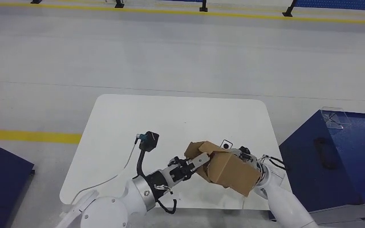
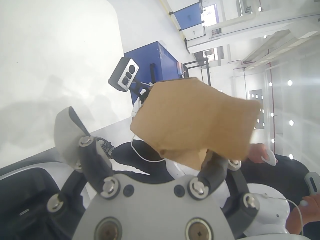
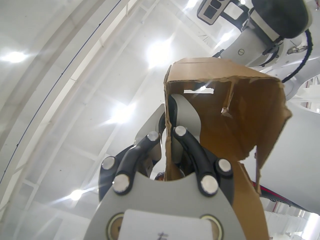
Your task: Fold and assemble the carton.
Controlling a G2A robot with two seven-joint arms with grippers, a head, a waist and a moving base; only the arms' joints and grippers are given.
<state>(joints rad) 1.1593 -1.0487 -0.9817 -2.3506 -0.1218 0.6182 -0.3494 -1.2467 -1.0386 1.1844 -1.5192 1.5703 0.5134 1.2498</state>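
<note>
The brown carton (image 1: 225,166) is held up over the near right part of the white table (image 1: 171,114), partly formed, with loose flaps. My right gripper (image 3: 168,116) is shut on one carton (image 3: 225,136) wall, one finger inside and one outside. In the top view the right gripper (image 1: 249,159) sits at the carton's right end. My left gripper (image 2: 140,136) is open at the carton's left end, its fingers spread wide. One finger (image 2: 68,131) stands free, and the other lies behind a carton (image 2: 197,116) flap. From above, the left gripper (image 1: 189,166) meets the carton's left flaps.
A blue cabinet (image 1: 325,159) stands just off the table's right edge. A thin white cable (image 1: 108,179) trails over the table's near left part. The table's near edge lies right under the carton.
</note>
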